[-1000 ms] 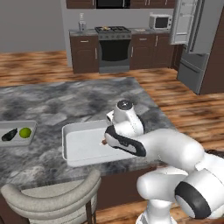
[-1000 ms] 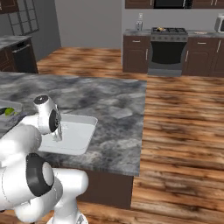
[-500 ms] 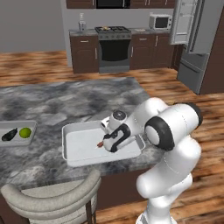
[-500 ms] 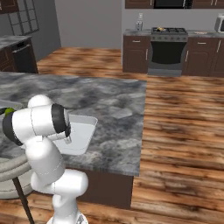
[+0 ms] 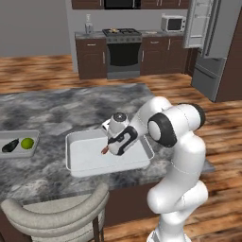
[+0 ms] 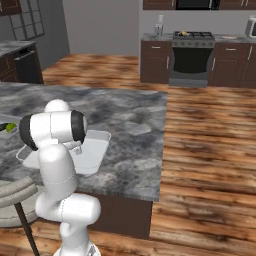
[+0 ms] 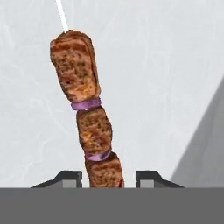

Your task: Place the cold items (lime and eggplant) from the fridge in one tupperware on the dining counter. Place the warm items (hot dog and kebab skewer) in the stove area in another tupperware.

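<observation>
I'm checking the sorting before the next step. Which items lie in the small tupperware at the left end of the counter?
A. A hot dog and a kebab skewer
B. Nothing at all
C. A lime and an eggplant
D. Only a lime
C: in the left base view the small tupperware holds a green lime beside a dark eggplant, while the kebab skewer is over the larger tupperware at the gripper.
</observation>
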